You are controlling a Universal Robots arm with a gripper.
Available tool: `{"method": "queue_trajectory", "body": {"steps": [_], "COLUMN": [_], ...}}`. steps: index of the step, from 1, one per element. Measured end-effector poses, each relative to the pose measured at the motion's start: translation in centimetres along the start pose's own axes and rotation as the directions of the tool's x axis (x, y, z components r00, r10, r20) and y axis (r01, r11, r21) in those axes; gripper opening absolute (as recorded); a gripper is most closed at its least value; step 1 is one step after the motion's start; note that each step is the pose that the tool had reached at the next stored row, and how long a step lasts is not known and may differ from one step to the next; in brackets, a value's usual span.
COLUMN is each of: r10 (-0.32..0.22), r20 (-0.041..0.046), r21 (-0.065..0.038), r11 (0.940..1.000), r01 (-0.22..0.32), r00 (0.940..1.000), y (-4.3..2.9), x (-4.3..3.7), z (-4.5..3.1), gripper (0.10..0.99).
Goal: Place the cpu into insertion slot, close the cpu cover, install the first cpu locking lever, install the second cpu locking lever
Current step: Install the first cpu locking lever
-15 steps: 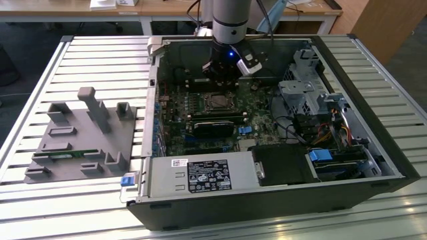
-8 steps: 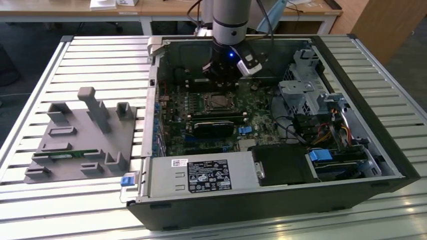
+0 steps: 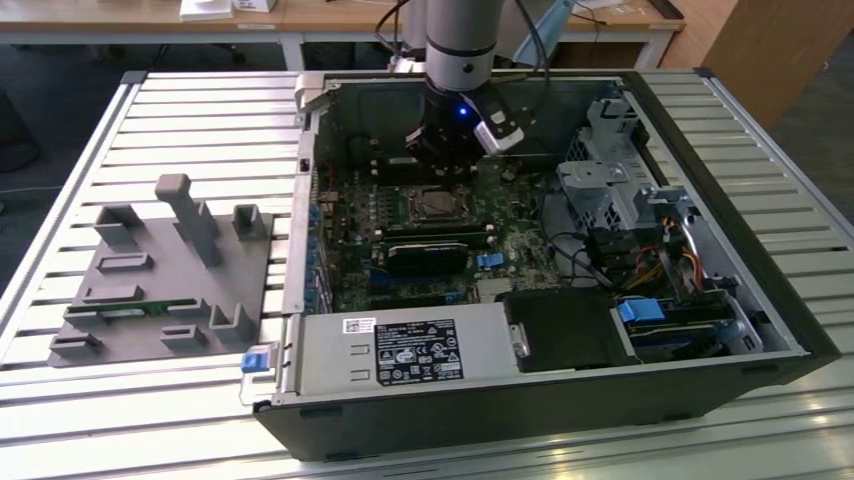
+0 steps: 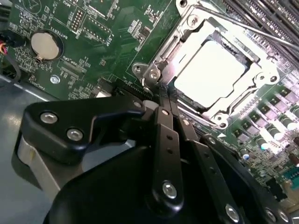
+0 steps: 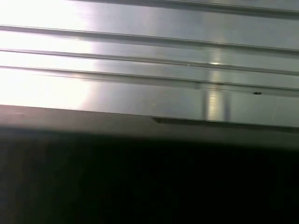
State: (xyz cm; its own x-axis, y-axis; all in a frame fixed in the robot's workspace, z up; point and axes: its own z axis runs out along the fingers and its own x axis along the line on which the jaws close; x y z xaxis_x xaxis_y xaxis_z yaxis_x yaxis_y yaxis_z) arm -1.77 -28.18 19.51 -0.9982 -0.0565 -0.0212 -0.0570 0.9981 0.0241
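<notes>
Cpu (image 4: 210, 74) just beyond end effector (image 4: 163, 93)

an open black computer case (image 3: 787, 330) lies on a slatted metal table (image 3: 200, 110). inside it, a green motherboard (image 3: 400, 270), a silver power supply (image 3: 400, 352) and a drive cage (image 3: 607, 195). a grey fixture tray (image 3: 160, 290) sits beside the case, on the exterior view's left. a coin battery (image 4: 46, 45) shows in the second wrist view.

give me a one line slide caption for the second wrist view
Closed gripper poised at the corner of the cpu cover, which lies shut over the cpu seated in the motherboard.
</notes>
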Motion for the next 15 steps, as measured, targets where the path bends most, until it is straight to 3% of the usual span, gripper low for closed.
{"method": "queue_trajectory", "body": {"steps": [3,7,15], "r10": [0.0,0.0,0.0], "r20": [0.002,0.0013,0.0012], "r21": [-0.003,-0.002,-0.001], "r11": [1.0,1.0,1.0], "r01": [0.0,0.0,0.0], "r00": [1.0,1.0,1.0], "y": [0.15,0.17,0.0], "x": [-0.07,-0.08,-0.07], "z": [-0.26,-1.45,-1.49], "gripper": [0.122,0.122,0.122]}}
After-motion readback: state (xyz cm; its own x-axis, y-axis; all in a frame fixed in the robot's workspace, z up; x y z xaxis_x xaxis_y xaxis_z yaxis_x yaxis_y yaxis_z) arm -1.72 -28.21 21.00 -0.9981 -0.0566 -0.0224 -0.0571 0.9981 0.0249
